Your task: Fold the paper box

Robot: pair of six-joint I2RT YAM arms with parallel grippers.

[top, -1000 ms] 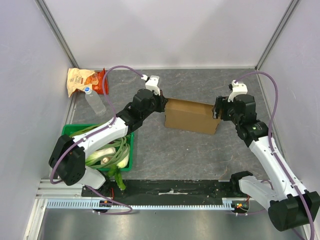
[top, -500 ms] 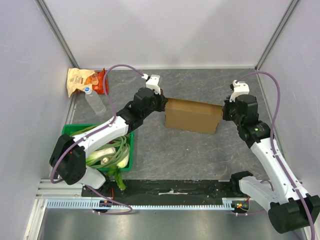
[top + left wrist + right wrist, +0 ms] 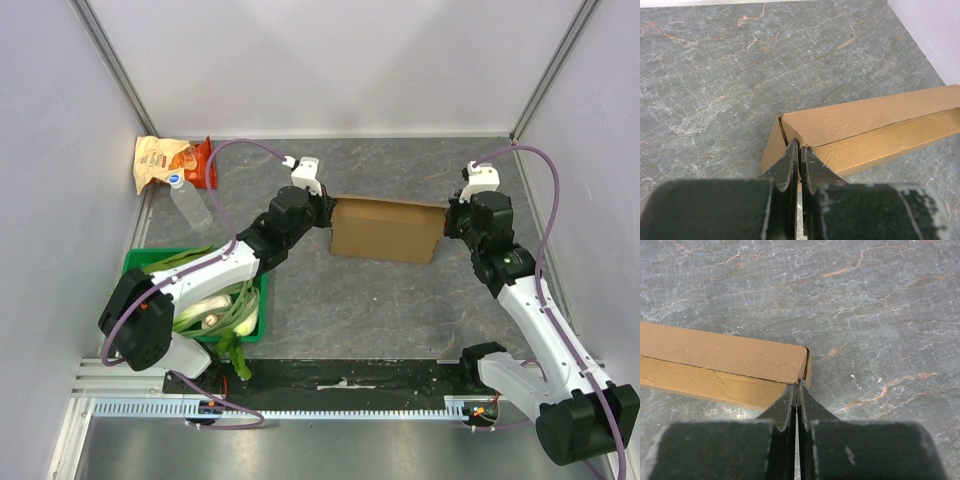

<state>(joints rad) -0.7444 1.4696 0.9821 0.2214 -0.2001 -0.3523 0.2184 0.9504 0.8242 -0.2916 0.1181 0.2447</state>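
Paper box (image 3: 385,232) swung level, left pincer (image 3: 327,212), right pincer (image 3: 447,216) pinching its ends

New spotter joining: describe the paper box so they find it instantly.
On the grey marbled table, look at its centre. The paper box is the plain brown cardboard block there, unprinted, unlike the orange-and-tan snack bag in the far-left corner.
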